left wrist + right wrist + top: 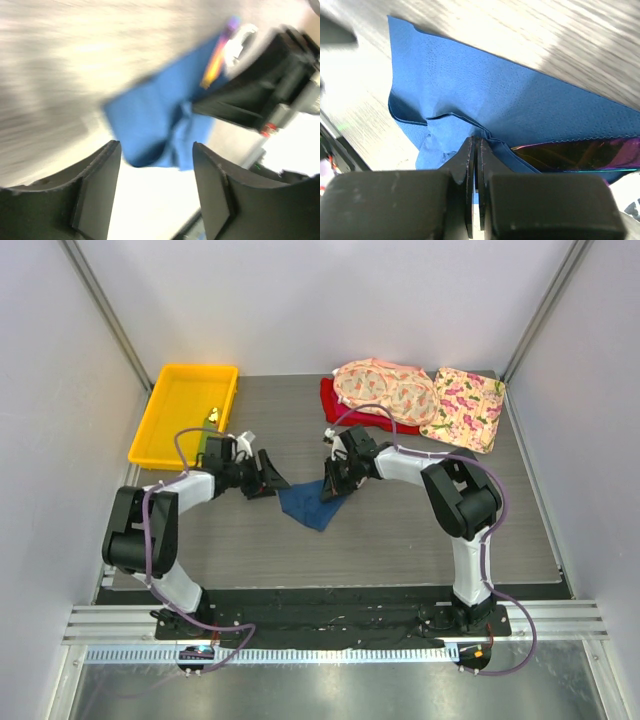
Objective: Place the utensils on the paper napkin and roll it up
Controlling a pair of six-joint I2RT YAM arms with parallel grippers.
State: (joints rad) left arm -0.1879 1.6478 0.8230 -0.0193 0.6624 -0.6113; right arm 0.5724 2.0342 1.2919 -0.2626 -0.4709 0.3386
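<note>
Pale booth around a grey, wood-grained table.
Plain white walls (330,300) close in the table (400,540) at the back and on both sides, with slim metal posts (100,302) slanting up in the two back corners. The tabletop is grey with a fine streaked grain, evenly lit, with only soft shadows. Along its near edge run a black plate (330,612), a ribbed aluminium rail (560,620) and a brushed metal sheet (350,690) that catches a dull glare.
</note>
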